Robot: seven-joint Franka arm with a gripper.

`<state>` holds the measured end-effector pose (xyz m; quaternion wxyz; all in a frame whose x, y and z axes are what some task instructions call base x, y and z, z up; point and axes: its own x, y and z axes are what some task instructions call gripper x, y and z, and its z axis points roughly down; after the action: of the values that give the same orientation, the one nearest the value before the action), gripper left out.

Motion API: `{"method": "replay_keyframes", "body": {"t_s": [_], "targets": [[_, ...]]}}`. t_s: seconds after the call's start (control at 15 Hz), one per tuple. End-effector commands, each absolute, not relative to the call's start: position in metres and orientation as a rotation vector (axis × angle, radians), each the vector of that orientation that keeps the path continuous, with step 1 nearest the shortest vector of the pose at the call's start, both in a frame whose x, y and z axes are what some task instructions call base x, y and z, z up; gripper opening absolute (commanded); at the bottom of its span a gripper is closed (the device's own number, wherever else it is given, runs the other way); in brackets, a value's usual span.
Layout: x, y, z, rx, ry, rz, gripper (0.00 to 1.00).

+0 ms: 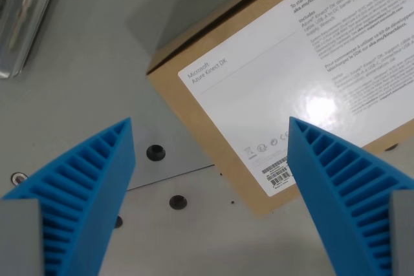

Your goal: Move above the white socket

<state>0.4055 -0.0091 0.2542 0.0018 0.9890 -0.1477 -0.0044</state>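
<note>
Wrist view: jaws apart, empty, over grey table (84, 82); cardboard box (284, 82) lies diagonally; white socket not visible.

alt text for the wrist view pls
Two blue ribbed fingers of an open gripper hang over a grey table, beside a cardboard box with a white label. No white socket is visible.

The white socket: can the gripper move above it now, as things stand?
Cannot say yes: no white socket shows in the wrist view. The open gripper hangs over the grey table with its screw holes and the corner of the Azure Kinect DK box. The arm probably must search first.
</note>
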Motion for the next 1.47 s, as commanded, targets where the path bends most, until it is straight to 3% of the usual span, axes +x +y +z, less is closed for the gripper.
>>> {"method": "replay_keyframes", "body": {"t_s": [0.07, 0.87, 1.47], "targets": [[0.406, -0.009, 0.256, 3.104, -0.464, -0.007, 1.00], [0.411, -0.011, 0.253, 3.112, -0.412, -0.011, 1.00], [0.432, -0.017, 0.243, 3.120, -0.312, -0.045, 1.00]]}}
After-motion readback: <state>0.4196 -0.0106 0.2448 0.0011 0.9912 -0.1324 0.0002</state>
